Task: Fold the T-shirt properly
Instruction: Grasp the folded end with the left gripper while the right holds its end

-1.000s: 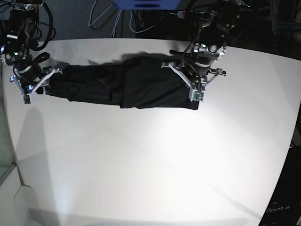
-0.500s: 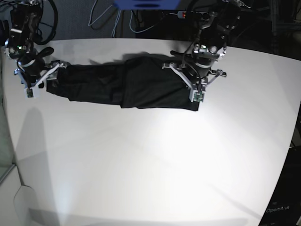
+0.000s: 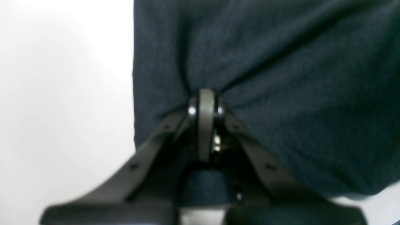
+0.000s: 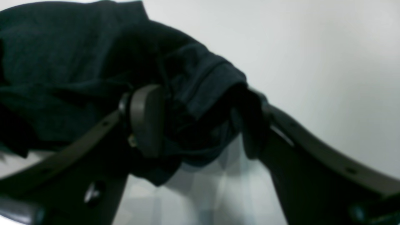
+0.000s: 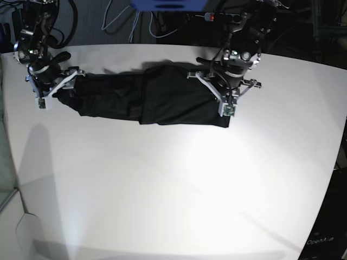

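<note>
The black shirt (image 5: 179,100) lies on the white table (image 5: 179,184), beneath two robot arms.

T-shirt (image 5: 176,100) on table (image 5: 179,189), sleeve (image 5: 100,97) leftward (toward the right arm (image 5: 46,57))

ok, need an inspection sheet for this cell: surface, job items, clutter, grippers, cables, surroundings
surface: white table, smooth, faint shadows
job items: black T-shirt, body bunched into a compact block, narrower part stretched toward the right arm; fold unfinished
clutter: nothing seen
left gripper: shut, fingertips against the shirt body; whether cloth is pinched can't be told
right gripper: open, crumpled end of the shirt between its fingers
cables: thin cables looping at the table's far edge
surroundings: dark panel lettered "OpenArm" at the base view's lower right
</note>
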Controlling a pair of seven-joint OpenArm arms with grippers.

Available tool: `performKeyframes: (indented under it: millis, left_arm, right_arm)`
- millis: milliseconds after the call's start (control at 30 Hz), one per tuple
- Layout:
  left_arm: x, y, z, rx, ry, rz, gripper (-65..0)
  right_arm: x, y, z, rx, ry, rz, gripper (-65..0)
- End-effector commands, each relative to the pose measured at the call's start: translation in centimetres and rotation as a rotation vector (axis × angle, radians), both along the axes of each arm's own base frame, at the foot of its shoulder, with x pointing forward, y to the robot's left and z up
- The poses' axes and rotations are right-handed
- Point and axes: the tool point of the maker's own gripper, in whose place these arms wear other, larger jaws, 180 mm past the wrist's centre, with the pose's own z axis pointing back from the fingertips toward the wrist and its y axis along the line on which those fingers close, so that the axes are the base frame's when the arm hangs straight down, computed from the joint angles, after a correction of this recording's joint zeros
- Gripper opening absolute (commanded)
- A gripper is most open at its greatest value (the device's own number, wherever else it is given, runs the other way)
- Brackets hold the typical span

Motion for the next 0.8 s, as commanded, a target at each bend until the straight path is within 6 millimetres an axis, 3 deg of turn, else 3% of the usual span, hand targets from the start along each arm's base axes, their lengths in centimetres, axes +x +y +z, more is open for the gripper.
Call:
performKeyframes:
  millis: [0,200,333,433,633,767]
  left_arm:
    - [0.1,0.2,0.3,0.002,-0.003,0.003,-65.0]
    - [0.0,0.2,0.3,0.002,-0.001,0.003,-65.0]
    - [0.0,0.2,0.3,0.002,-0.001,0.003,-65.0]
    - [0.1,0.2,0.4,0.002,-0.005,0.004,-65.0]
    - [0.4,0.2,0.5,0.002,-0.011,0.004,-65.0]
    - [0.5,0.3,0.6,0.003,-0.013,0.005,-65.0]
  right_arm:
    - [0.7,-0.4,1.0,-0.010,-0.037,0.000,-26.5]
    - [-0.9,-0.8,-2.3,0.029,0.050,-0.032,-26.6]
    - [-0.6,-0.9,-2.7,0.040,0.041,-0.044,-29.2]
    - [-0.5,-0.9,-2.6,0.041,0.035,-0.045,-38.1]
    - [-0.2,-0.8,-2.5,0.043,0.027,-0.045,-65.0]
    - [0.6,-0.8,-1.9,0.040,0.000,-0.043,-65.0]
